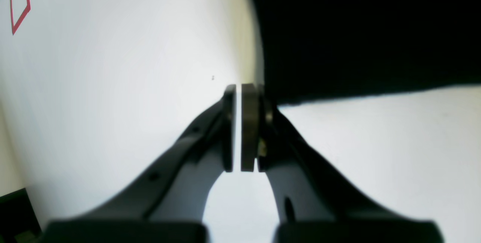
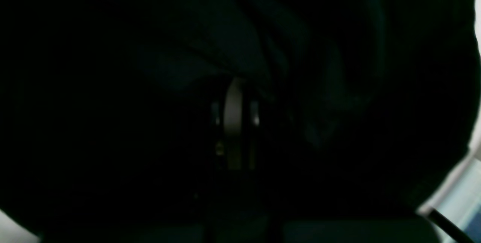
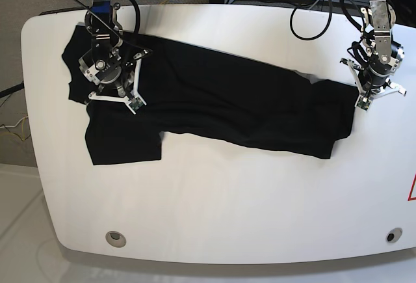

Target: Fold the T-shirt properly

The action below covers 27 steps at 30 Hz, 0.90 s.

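Lying across the far half of the white table (image 3: 214, 198), the T-shirt (image 3: 221, 101) stretches side to side, bare tabletop before it. The right gripper (image 3: 114, 91) hangs clenched over its shoulder end; the left gripper (image 1: 240, 126), clenched on nothing, sits just beside its hem, cables (image 3: 312, 3) behind

The right wrist view is almost wholly dark, filled by the T-shirt (image 2: 263, 47), so the right gripper (image 2: 235, 123) barely shows (only a pale sliver). In the left wrist view a red outline (image 1: 20, 6) is cut by the edge.

A white table (image 3: 214, 198) with rounded corners carries the black T-shirt (image 3: 227, 104), spread lengthwise across its far half.
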Tool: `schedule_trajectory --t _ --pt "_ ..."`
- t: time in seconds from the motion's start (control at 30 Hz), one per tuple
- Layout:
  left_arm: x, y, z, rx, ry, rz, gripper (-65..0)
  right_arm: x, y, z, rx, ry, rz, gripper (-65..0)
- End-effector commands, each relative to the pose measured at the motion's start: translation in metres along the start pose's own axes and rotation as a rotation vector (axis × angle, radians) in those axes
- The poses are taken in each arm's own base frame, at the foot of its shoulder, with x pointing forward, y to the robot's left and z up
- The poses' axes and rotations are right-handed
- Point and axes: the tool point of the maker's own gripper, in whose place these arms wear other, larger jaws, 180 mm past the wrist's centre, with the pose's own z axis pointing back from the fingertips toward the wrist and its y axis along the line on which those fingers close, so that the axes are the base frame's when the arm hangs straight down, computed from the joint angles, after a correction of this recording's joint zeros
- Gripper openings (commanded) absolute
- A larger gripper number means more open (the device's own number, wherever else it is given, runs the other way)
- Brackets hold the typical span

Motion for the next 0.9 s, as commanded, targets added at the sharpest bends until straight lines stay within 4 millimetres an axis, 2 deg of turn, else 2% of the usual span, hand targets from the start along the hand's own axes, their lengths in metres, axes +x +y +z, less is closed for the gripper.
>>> schedule_trajectory --t 0.0,0.33,0.53,0.63,0.87 --pt "0.009 0.014 0.003 0.036 -0.027 -0.008 -63.3 -0.023 -0.002 -0.002 -0.005 0.108 0.025 -65.0" --pt "0.008 0.014 0.003 0.035 -0.024 -0.008 -63.3 -0.005 -0.008 -0.001 -0.014 0.071 0.022 -65.0" --pt "0.008 0.013 0.003 0.034 -0.022 -0.007 -63.3 0.007 0.002 -0.002 0.005 0.045 0.006 -65.0" --pt "0.008 0.013 0.003 0.034 -0.022 -0.007 -63.3 0.014 -0.001 -0.001 0.000 0.030 0.002 -65.0" --pt "0.012 0.015 0.004 0.040 -0.033 -0.008 -63.3 0.023 0.007 -0.002 0.017 0.013 -0.008 -65.0"
